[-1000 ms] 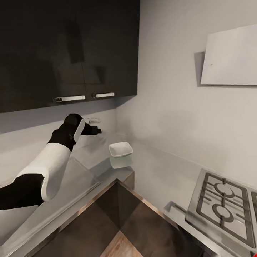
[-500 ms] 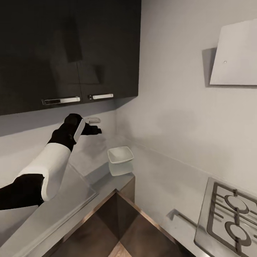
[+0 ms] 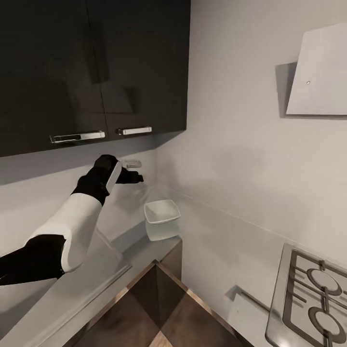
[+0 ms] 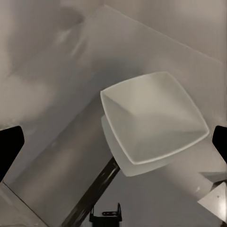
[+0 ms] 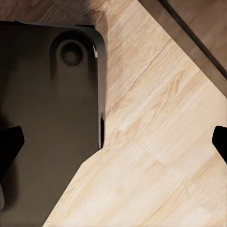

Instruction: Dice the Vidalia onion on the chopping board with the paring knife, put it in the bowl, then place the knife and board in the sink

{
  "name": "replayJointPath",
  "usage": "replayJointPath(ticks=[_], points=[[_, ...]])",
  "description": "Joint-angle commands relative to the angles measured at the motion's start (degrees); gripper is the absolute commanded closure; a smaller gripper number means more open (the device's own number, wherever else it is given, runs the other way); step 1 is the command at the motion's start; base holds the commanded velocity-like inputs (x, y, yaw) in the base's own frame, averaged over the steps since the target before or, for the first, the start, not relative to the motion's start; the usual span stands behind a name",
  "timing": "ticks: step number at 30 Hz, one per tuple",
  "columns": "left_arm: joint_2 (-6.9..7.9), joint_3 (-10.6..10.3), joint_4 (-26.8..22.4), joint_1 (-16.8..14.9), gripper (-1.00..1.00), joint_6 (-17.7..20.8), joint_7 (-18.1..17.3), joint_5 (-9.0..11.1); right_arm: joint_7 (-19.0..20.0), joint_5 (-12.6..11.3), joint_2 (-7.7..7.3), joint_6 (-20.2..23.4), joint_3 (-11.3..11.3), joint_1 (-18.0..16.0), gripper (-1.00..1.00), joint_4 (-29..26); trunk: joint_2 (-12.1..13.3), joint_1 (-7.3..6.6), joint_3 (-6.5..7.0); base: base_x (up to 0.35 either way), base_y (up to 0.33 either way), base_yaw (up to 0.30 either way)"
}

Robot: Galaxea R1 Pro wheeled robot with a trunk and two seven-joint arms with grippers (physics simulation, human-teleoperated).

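Observation:
The white square-ish bowl (image 3: 162,212) stands on the grey countertop (image 3: 91,274) in the corner by the wall. My left gripper (image 3: 132,177) is held up in the air to the bowl's left and above it, apart from it. In the left wrist view the bowl (image 4: 153,118) lies below the open left gripper (image 4: 114,144), nothing between the fingertips (image 4: 9,146). My right gripper (image 5: 115,144) hangs open and empty over the wooden floor (image 5: 161,142). The sink, onion, chopping board and paring knife are out of view.
Dark wall cabinets (image 3: 96,67) with chrome handles hang above the left arm. A gas hob (image 3: 313,303) sits at the lower right, under a white hood (image 3: 318,72). The robot's dark base (image 5: 47,113) lies below the right gripper.
The camera has turned, so the hob slid toward the right edge and the bowl shifted slightly. My left arm has reached forward and a little to the right. Both grippers remain open.

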Motion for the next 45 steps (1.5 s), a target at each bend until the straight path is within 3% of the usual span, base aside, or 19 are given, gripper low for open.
replayJointPath(ticks=[1,6,13,28,45], points=[[-0.13,0.0,0.4,0.0,-1.0,0.2,0.0,0.0,0.0,0.0,-0.01,-0.3,0.0,0.0,-1.0,0.1,0.0,0.02,-0.02,0.002,0.0,0.0],[-1.71,-0.1,4.7,0.0,-1.0,-0.3,0.3,0.0,0.0,0.0,0.0,-0.3,0.0,0.0,-1.0,0.1,0.0,0.02,-0.02,0.001,0.0,0.0],[-2.37,-0.1,7.7,0.0,-1.0,-2.2,0.4,0.0,0.0,0.0,-0.01,-0.3,0.0,0.0,-1.0,0.1,0.0,0.02,-0.02,0.0,0.0,0.0],[-2.34,-0.1,7.6,0.0,-1.0,-2.6,0.2,0.0,0.0,0.0,-0.01,-0.3,0.0,0.0,-1.0,0.1,0.0,0.02,-0.35,0.0,0.0,0.0],[-2.26,-0.1,7.5,0.0,-1.0,-2.6,0.1,0.0,0.0,0.0,0.01,-0.3,0.0,0.0,-1.0,0.1,0.0,0.02,-0.37,0.193,0.0,0.0]])
